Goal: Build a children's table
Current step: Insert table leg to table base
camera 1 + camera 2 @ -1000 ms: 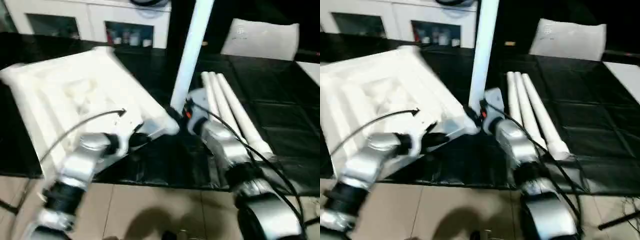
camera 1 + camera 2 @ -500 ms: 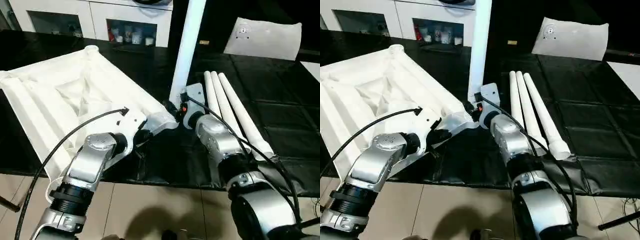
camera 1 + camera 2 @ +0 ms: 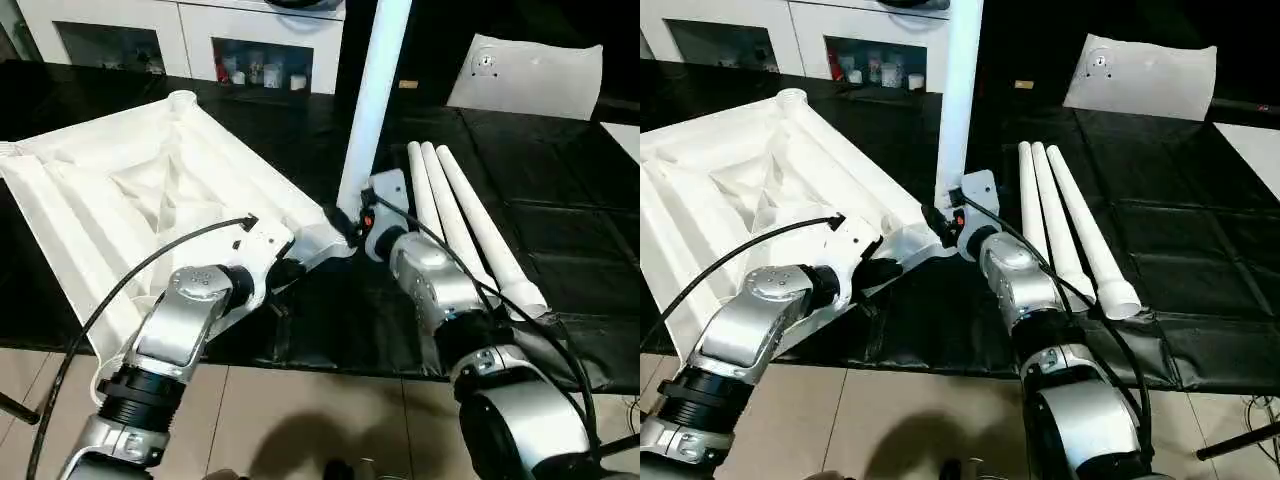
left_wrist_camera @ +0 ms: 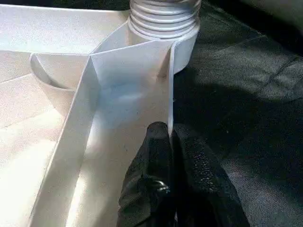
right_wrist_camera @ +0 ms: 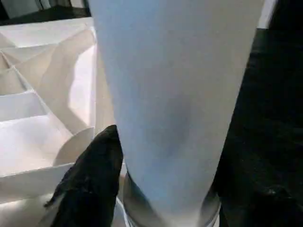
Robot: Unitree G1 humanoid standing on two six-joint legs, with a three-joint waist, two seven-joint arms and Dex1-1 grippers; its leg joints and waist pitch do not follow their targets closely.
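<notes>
Right gripper (image 3: 352, 222) clamps 1 upright leg (image 3: 372, 100) at the tabletop (image 3: 140, 200) corner; left gripper (image 4: 171, 142) pinches the rim.

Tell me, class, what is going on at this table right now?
A humanoid robot is fitting a leg into the near corner socket of the upturned tabletop. Its right gripper is closed around the base of the upright leg, while the left gripper pinches the tabletop's rim beside that socket. Three more legs lie side by side on the black mat.

Ribbed tabletop (image 3: 130, 210) underside up; one leg (image 3: 372, 100) upright, apparently socketed; three legs (image 3: 465, 235) flat.
</notes>
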